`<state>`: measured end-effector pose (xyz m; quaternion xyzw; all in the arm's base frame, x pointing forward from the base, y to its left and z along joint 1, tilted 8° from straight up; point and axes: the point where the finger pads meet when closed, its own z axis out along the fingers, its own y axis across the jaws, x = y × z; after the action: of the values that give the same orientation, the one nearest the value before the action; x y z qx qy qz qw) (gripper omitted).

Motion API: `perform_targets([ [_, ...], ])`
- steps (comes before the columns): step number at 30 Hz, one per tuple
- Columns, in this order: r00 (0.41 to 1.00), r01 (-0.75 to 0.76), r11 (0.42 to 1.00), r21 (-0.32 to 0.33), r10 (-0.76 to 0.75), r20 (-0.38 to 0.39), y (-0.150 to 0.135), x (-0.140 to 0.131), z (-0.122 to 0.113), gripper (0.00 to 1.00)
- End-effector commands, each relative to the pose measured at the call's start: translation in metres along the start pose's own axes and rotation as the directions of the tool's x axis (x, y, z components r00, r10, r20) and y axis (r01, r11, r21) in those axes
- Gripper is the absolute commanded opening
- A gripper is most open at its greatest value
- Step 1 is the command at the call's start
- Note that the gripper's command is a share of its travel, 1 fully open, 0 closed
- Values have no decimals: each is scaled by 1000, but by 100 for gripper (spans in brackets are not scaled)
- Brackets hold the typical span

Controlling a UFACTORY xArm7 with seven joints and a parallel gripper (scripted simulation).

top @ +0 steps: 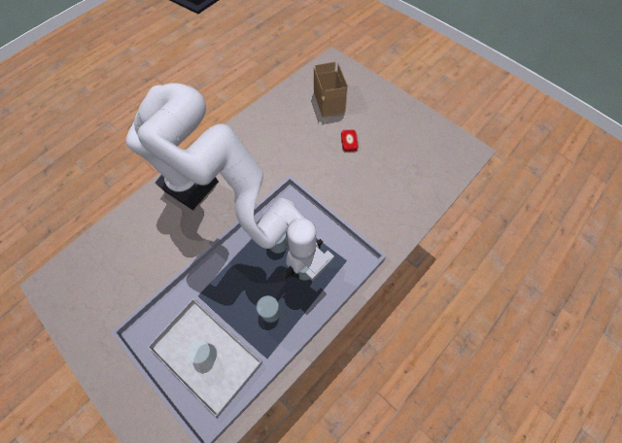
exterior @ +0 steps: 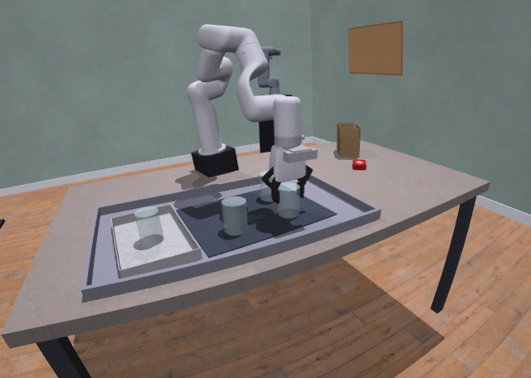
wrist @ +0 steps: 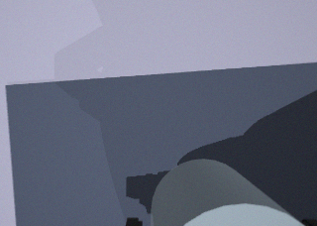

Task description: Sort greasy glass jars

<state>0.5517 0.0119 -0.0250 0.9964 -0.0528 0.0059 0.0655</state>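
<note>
A dark drying mat (top: pixel 235 297) and a white tray (top: pixel 173 345) lie side by side inside a shallow grey basin (exterior: pixel 103 254). One glass jar (top: pixel 202 357) stands in the tray and also shows in the exterior view (exterior: pixel 148 228). A second jar (exterior: pixel 234 215) stands at the mat's front. A third jar (exterior: pixel 265 191) stands at the back, partly hidden by the arm. My gripper (exterior: pixel 287 187) is open, with its fingers on either side of the top of another jar (exterior: pixel 288 201) on the mat. The wrist view shows that jar's rim (wrist: pixel 223 198) close below.
An open cardboard box (top: pixel 329 88) and a small red object (top: pixel 349 140) sit on the table's far side. The basin has a raised rim (exterior: pixel 343 201) around the mat and tray. The arm's base (top: pixel 187 189) stands behind the basin.
</note>
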Motion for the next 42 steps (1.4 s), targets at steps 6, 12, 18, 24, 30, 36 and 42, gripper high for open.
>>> perform_targets([
  [6,1000,0,1000,1,0,-5,0,2,-2,86],
  [12,1000,0,1000,1,0,-5,0,2,-2,86],
  [18,1000,0,1000,1,0,-5,0,2,-2,83],
  [24,1000,0,1000,1,0,-5,0,2,-2,83],
  [30,1000,0,1000,1,0,-5,0,2,-2,83],
  [36,1000,0,1000,1,0,-5,0,2,-2,80],
  [42,1000,0,1000,1,0,-5,0,2,-2,80],
])
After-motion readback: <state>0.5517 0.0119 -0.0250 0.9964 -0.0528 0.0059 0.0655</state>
